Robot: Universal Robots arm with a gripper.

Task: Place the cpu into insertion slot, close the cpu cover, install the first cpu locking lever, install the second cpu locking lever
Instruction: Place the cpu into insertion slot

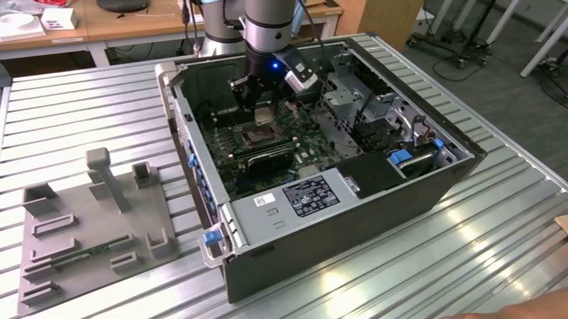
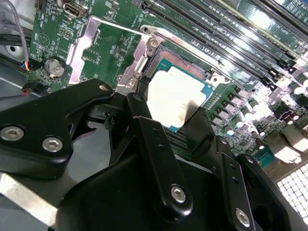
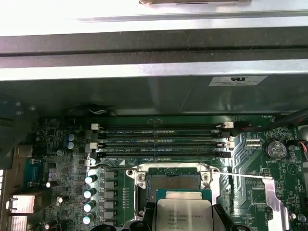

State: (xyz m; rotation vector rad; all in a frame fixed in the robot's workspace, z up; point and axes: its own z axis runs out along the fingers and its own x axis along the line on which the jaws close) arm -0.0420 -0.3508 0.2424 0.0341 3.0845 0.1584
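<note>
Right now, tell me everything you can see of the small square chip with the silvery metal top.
The small flat square chip is silvery-grey metal on top, faintly printed, with a green edge. The black gripper clamps two opposite sides, holding it over the open silvery-rimmed socket, not yet seated.

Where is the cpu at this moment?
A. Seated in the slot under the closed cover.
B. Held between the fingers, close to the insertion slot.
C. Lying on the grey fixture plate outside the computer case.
B: in the second wrist view the cpu sits between the two black fingers, and the insertion slot is bare just behind it.
</note>
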